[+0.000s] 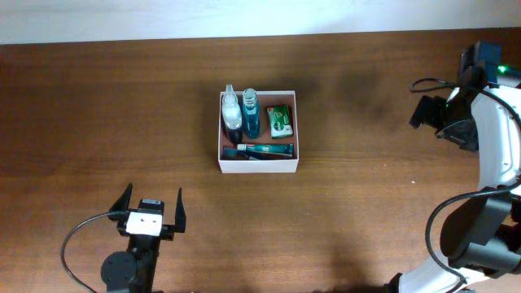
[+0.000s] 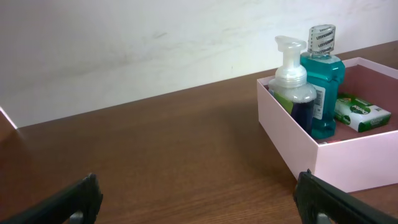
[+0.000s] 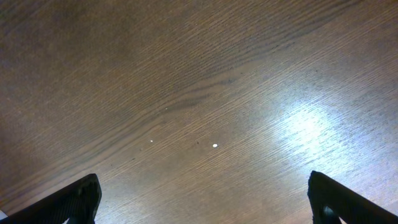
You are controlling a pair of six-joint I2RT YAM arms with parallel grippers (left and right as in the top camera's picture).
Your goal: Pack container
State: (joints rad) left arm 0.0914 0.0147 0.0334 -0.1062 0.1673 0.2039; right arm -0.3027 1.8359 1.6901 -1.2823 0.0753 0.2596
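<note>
The container (image 1: 259,168), a square shallow box with white walls and a pinkish inside, sits at the table's middle. It holds a clear foam pump bottle (image 1: 232,110), a blue mouthwash bottle (image 1: 251,114), a green packet (image 1: 281,120) and a toothpaste tube (image 1: 264,150). The left wrist view shows the container (image 2: 292,146) at the right with the pump bottle (image 2: 292,87), mouthwash bottle (image 2: 322,81) and green packet (image 2: 362,113). My left gripper (image 1: 151,203) (image 2: 199,202) is open and empty, near the front edge, left of the box. My right gripper (image 1: 427,111) (image 3: 202,199) is open and empty over bare wood at the far right.
The brown wooden table (image 1: 366,187) spreads around the box. A white wall (image 2: 124,43) runs behind the table's far edge. The right arm's white links and black cable (image 1: 496,155) stand along the right edge.
</note>
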